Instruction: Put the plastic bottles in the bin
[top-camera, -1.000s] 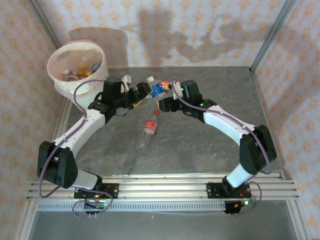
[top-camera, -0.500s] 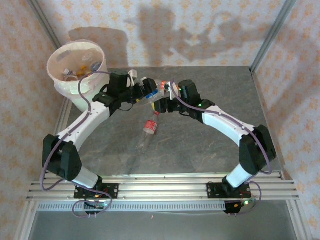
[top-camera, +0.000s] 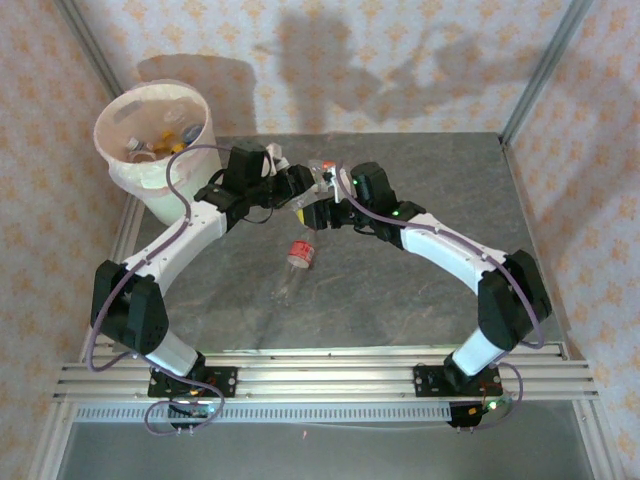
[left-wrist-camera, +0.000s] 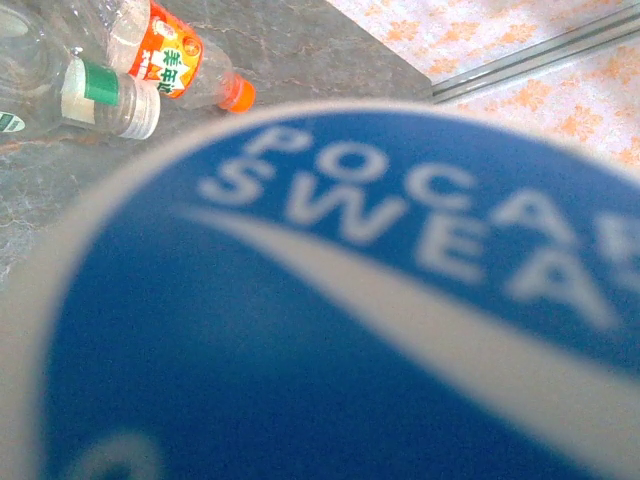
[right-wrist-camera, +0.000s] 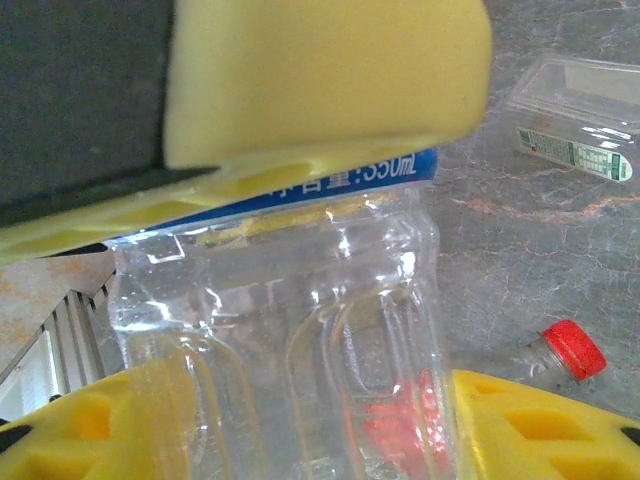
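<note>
A clear plastic bottle with a blue label (top-camera: 306, 185) is held off the table between both arms, at the middle back. My right gripper (top-camera: 320, 203) is shut on its clear lower body (right-wrist-camera: 300, 330), yellow fingers (right-wrist-camera: 540, 430) on either side. My left gripper (top-camera: 286, 186) is closing on its blue label (left-wrist-camera: 330, 330); one of its yellow pads (right-wrist-camera: 320, 70) lies over the label. The white bin (top-camera: 113, 165) stands at the far left corner with several bottles inside.
A red-labelled bottle (top-camera: 300, 256) lies on the grey table in front of the grippers, its red cap (right-wrist-camera: 573, 349) near the right fingers. Three more bottles, orange-labelled (left-wrist-camera: 175, 62), green-labelled (left-wrist-camera: 70, 92) and flattened clear (right-wrist-camera: 578, 120), lie on the table.
The left arm swung right to the blue-labelled bottle and its gripper, open a second ago, is closing on the label. The right gripper stayed shut on the bottle, shifting slightly left.
</note>
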